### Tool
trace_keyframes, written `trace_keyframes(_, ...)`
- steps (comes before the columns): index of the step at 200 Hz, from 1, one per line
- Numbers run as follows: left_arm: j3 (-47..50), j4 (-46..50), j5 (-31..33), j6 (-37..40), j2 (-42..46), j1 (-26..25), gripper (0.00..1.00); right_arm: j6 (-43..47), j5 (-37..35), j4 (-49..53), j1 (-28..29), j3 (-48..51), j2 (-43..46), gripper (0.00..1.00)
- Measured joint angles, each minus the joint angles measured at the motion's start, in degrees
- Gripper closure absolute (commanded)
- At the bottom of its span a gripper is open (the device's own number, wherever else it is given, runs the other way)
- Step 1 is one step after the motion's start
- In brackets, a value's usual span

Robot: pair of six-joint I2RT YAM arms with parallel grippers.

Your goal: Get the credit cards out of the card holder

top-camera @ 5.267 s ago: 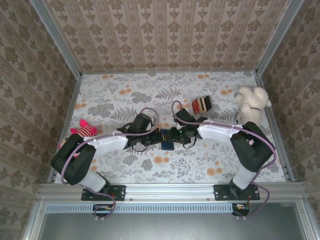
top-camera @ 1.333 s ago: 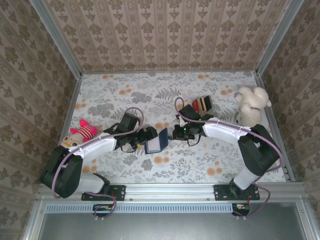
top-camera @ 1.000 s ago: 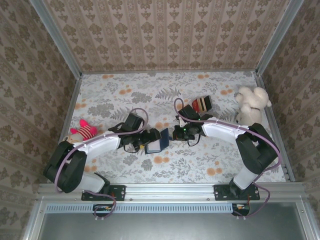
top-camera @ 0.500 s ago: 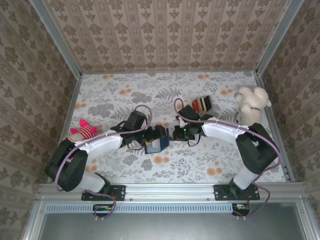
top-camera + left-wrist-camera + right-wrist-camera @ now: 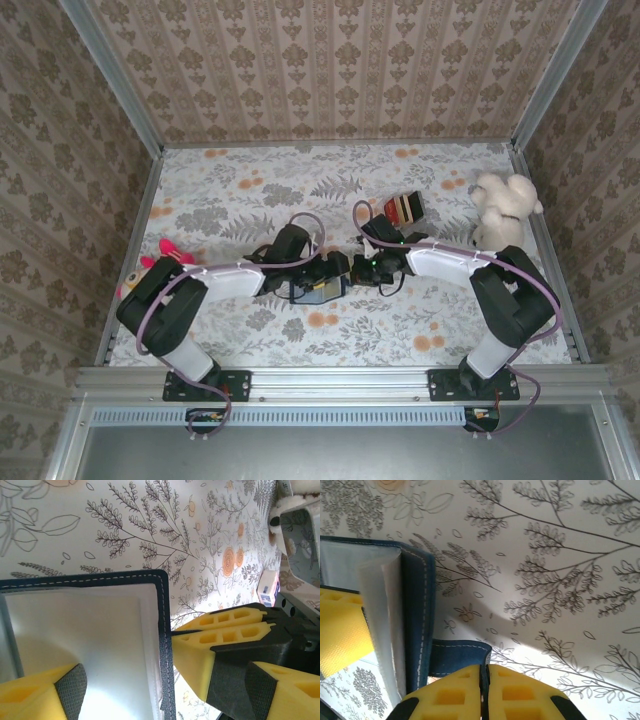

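Bearing card holder: floral tabletop, damask walls.

The card holder is cut off at the bottom edge.

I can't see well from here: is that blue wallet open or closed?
Open. The card holder shows its pale inner pocket in the left wrist view; the right gripper, jaws shut, holds its tab.
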State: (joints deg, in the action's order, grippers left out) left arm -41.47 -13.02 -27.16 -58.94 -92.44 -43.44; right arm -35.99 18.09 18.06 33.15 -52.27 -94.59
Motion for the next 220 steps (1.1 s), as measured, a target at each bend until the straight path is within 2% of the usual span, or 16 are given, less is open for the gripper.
trace_keyframes(23, -0.24, -0.74, 0.26, -0.46, -0.98, -0.09, 0.18, -0.31, 0.33, -0.15, -0.59, 0.39, 0.0, 0.87)
trace_keyframes(52, -0.24, -0.7, 1.33, -0.92, -0.98, -0.09, 0.24, -1.03, 0.55, -1.07, -1.25, 0.94, 0.59, 0.75)
trace_keyframes(73, -0.2, -0.57, 2.54, -1.29, -0.96, -0.09, 0.32, -1.55, 0.11, -1.07, -1.62, 1.46, 2.95, 0.71)
trace_keyframes(108, 0.22, 0.35, 4.61, -1.29, -0.68, -0.09, 0.35, -1.46, -1.95, -1.03, -1.81, 1.51, 8.44, 0.63)
trace_keyframes(199, 0.22, 1.09, 5.55, -1.25, 0.07, -0.44, 0.37, -1.9, -1.31, -0.92, -1.81, 2.95, 12.24, 0.65)
trace_keyframes(220, 0.11, 1.79, 5.55, -1.07, 1.49, -0.94, 0.41, -1.9, -1.2, -0.94, -1.81, 2.95, 12.74, 0.67)
